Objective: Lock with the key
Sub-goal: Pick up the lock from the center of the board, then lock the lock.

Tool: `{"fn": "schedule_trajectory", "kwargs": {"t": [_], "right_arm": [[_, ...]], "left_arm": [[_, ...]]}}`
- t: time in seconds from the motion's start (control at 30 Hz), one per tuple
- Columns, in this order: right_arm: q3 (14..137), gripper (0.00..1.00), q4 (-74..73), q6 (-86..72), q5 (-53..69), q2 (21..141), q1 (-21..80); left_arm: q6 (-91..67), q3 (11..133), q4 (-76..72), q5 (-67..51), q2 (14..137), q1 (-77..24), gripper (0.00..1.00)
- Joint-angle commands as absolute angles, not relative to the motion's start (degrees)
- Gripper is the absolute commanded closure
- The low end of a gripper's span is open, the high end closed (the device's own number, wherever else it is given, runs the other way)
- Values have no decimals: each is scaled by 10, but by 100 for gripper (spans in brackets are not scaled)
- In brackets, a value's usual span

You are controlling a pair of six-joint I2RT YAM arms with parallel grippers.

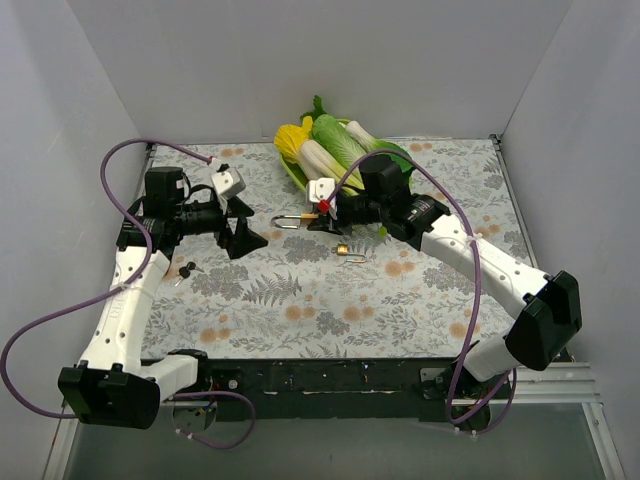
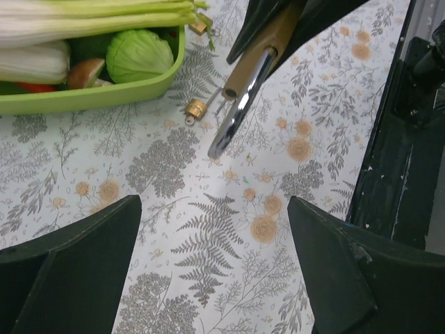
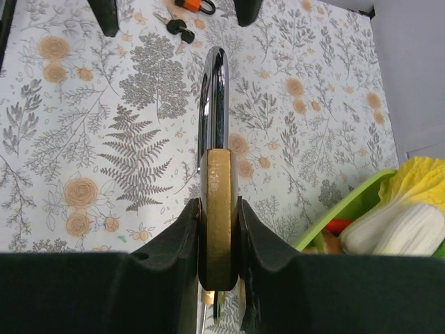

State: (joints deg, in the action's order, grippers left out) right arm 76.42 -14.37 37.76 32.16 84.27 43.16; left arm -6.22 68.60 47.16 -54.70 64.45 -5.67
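My right gripper is shut on the brass body of a padlock and holds it above the table. Its silver shackle points toward the left arm. The padlock also shows in the top view and at the top of the left wrist view. My left gripper is open and empty, a little left of the shackle, facing it. Its fingers hang over bare cloth. Two black-headed keys lie on the table beside the left arm and show in the right wrist view.
A green tray of vegetables stands at the back centre, right behind the right gripper. A small brass padlock lies below the held one. An orange object sits beyond the keys. White walls enclose the table.
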Motion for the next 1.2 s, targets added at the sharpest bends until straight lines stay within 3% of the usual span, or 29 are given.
{"fn": "schedule_trajectory", "kwargs": {"t": [0.0,0.17,0.27,0.4,0.5,0.53,0.63,1.17], "right_arm": [[801,99,-101,364,401,822,434],[833,99,-135,341,440,834,435],[842,99,-148,337,456,838,435],[846,99,-160,327,479,837,435],[855,99,-177,323,489,841,435],[858,99,-182,323,489,843,434],[858,99,-189,322,486,843,435],[889,99,-191,301,543,874,446]], "left_arm": [[-116,691,402,-602,635,-59,14],[-85,684,401,-610,630,-81,22],[-69,669,401,-604,626,-97,35],[-40,660,400,-593,627,-113,53],[-28,664,398,-588,630,-120,72],[-28,664,397,-586,628,-120,83],[-25,663,395,-582,621,-121,99],[-115,643,317,-570,612,-158,100]]}}
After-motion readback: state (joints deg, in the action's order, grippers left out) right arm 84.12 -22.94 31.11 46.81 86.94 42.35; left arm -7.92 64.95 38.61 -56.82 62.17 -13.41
